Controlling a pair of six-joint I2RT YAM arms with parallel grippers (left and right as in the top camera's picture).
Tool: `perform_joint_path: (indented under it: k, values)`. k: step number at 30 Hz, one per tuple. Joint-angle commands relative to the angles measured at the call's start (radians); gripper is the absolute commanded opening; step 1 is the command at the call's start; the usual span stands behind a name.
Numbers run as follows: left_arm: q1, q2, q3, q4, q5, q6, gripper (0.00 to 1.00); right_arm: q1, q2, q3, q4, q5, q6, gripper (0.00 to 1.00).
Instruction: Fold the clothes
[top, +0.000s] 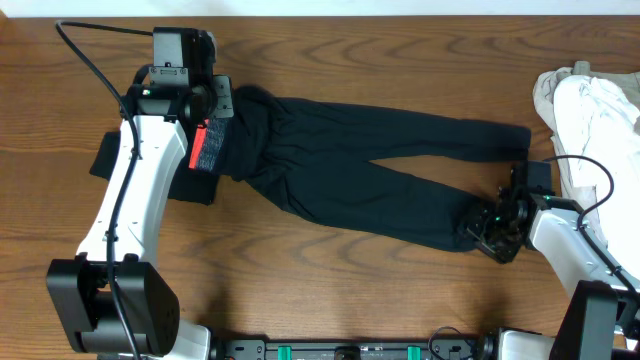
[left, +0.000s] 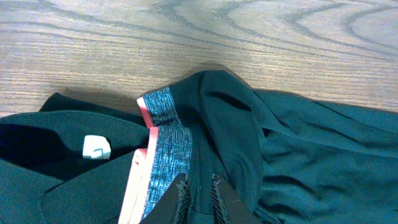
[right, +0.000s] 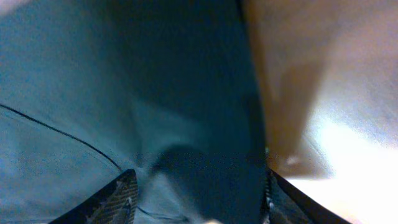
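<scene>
A: What is going unseen?

B: The left arm (top: 125, 200) is covering part of the black shirt (top: 105, 160). Only its corners are showing beside the waistband (top: 207, 146). The white garments (top: 590, 100) are running off the right edge. The right wrist view is blurring, with just dark cloth and a strip of wood reading clearly.

A: Edges and room?

B: The trousers (top: 320, 160) are lying lengthwise across the tabletop (top: 330, 290), waist at left, legs splitting toward the right. Bare wood is running along the front and back of them. The upper cuff is ending near the white garments.

A: Grippers against the cloth?

B: The left gripper (left: 198, 194) is sitting at the waist end, fingers nearly pressed together, hovering empty above the trouser fabric just beside the grey and orange-red band. A white label (left: 96, 147) is showing on the shirt to its left. The right gripper (right: 199, 193) is standing spread wide over the lower leg's cuff, with cloth lying between the fingers. I cannot tell whether they are touching it.
</scene>
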Motion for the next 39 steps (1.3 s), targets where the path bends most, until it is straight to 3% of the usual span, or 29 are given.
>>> perform_joint_path:
  k: [1, 4, 8, 11, 13, 18, 26, 33, 39]
  values:
    - [0.002, -0.011, 0.01, -0.003, -0.011, 0.013, 0.15, 0.008, 0.034, -0.057, 0.025, -0.034, 0.105, 0.63]
    - [0.002, -0.011, 0.01, -0.003, -0.011, 0.013, 0.16, 0.008, 0.034, -0.057, 0.034, -0.041, 0.138, 0.62]
    - [0.002, -0.011, 0.01, -0.003, -0.011, 0.013, 0.16, 0.008, 0.034, -0.057, 0.024, -0.037, 0.138, 0.51]
    - [0.002, -0.011, 0.01, -0.003, -0.011, 0.013, 0.16, 0.008, 0.034, -0.057, 0.007, -0.024, 0.137, 0.25]
    - [0.002, -0.011, 0.01, -0.003, -0.011, 0.013, 0.16, 0.007, 0.033, -0.056, -0.002, -0.009, 0.132, 0.03]
    - [0.002, -0.011, 0.01, -0.003, -0.011, 0.013, 0.17, -0.022, 0.028, 0.007, -0.057, 0.033, 0.049, 0.01]
    - [0.002, -0.011, 0.01, -0.046, 0.015, 0.013, 0.17, -0.128, 0.011, 0.403, -0.445, 0.376, -0.076, 0.01]
    - [-0.005, -0.011, 0.01, -0.106, 0.143, 0.013, 0.34, -0.232, 0.011, 0.594, -0.6, 0.49, -0.11, 0.01]
    - [-0.053, -0.011, 0.01, -0.162, 0.154, 0.013, 0.37, -0.296, 0.011, 0.615, -0.611, 0.477, -0.114, 0.01]
